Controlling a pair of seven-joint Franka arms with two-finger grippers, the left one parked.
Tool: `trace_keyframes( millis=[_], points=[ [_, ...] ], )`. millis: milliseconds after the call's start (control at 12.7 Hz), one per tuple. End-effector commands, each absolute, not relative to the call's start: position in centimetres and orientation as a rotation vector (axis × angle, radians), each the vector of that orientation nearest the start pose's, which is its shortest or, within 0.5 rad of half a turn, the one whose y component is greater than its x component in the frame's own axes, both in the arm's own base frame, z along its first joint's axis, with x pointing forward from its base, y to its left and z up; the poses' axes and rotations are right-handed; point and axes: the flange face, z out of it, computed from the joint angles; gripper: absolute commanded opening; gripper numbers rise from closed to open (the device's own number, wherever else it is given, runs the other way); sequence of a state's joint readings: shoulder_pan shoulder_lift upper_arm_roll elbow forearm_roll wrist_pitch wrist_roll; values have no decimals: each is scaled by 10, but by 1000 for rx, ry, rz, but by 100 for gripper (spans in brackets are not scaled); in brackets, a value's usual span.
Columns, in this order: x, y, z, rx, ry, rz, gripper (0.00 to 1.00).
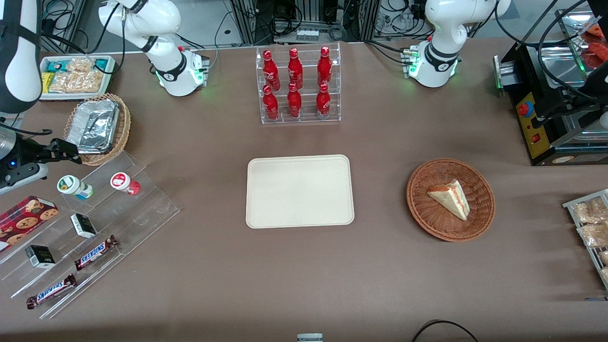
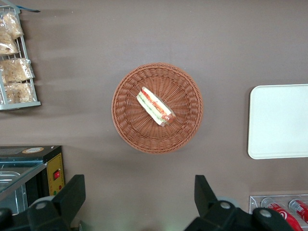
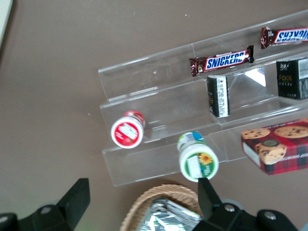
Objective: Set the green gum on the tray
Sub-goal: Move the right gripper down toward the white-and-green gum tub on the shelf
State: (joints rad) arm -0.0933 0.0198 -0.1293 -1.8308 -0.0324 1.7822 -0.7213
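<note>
The green gum (image 1: 72, 185) (image 3: 198, 161) lies tilted on the top step of a clear acrylic shelf (image 1: 142, 209), its green-rimmed lid facing up. A red-lidded canister (image 1: 123, 182) (image 3: 127, 131) rests beside it on the next step down. My gripper (image 1: 71, 151) (image 3: 142, 195) hangs open and empty above the rim of a wicker basket holding foil containers (image 1: 97, 128) (image 3: 166, 216), a little farther from the front camera than the green gum. One fingertip (image 3: 208, 192) shows just past the gum's lid. The cream tray (image 1: 299, 190) (image 2: 279, 120) lies bare at the table's middle.
Lower shelf steps carry two Snickers bars (image 1: 95, 252) (image 3: 222, 60) and small dark boxes (image 1: 83, 225). A cookie box (image 1: 23, 216) (image 3: 279, 144) lies beside the shelf. A rack of red bottles (image 1: 298, 85) stands farther back. A round basket with a sandwich (image 1: 450, 199) sits toward the parked arm's end.
</note>
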Motion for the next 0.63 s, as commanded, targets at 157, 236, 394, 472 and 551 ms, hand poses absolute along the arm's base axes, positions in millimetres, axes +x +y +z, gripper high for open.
trace_keyframes(
  millis=[157,236,394,472,551],
  points=[
    [537,-171,481,-2961,-1125,63,100],
    [537,-177,472,-2937,-1189,60,100],
    [533,-191,457,-2915,-1258,25,100],
    [533,-193,451,-2915,-1262,15,100],
    [534,-193,446,-2916,-1266,12,100]
  ],
)
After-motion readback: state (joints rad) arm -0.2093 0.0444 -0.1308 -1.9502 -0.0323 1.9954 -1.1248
